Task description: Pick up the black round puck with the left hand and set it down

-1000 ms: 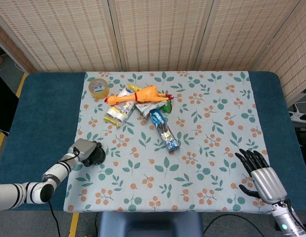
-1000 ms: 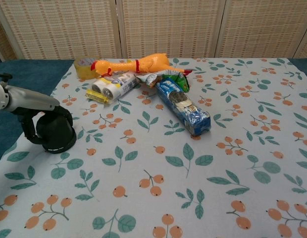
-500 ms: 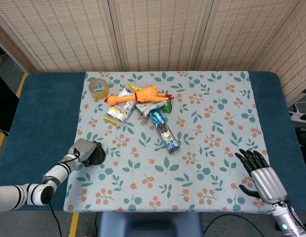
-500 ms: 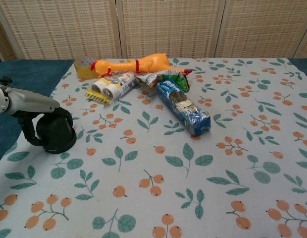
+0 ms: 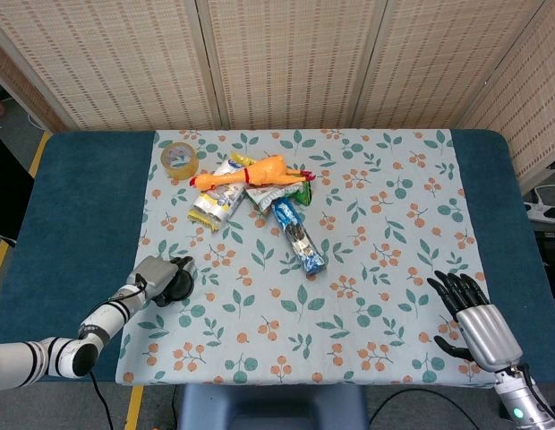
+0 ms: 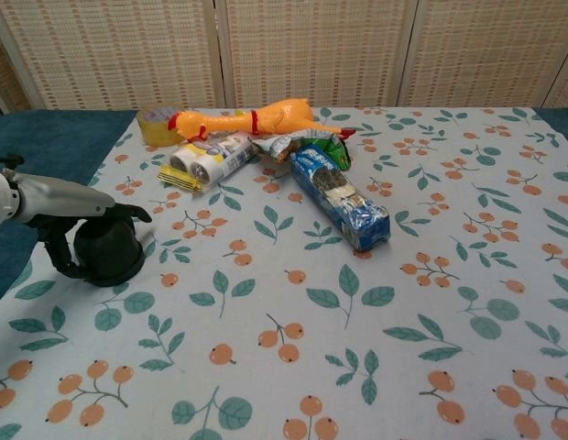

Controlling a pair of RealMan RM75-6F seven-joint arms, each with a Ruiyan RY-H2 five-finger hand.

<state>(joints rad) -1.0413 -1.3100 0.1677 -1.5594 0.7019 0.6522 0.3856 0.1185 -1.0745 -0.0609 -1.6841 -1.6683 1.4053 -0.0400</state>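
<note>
R hand (image 5: 474, 315) near table front edge at 4 o'clock, fingers spread wide, holding nothing, open cloth all around it. L hand (image 6: 87, 229) at 8 o'clock near cloth's L edge, fingers curled loosely around black round puck (image 6: 108, 254) with thumb low by its near side; can't tell if actually gripping. Puck sits on floral tablecloth (image 5: 376, 269). Wide free room from puck toward 3 o'clock. Further back, blue snack pack (image 5: 298, 237) near center, then silver packet (image 5: 215, 204), rubber chicken (image 5: 251, 173) across the pile at 12. Tape roll (image 5: 179, 157) at 11, right by the chicken's head.
</note>
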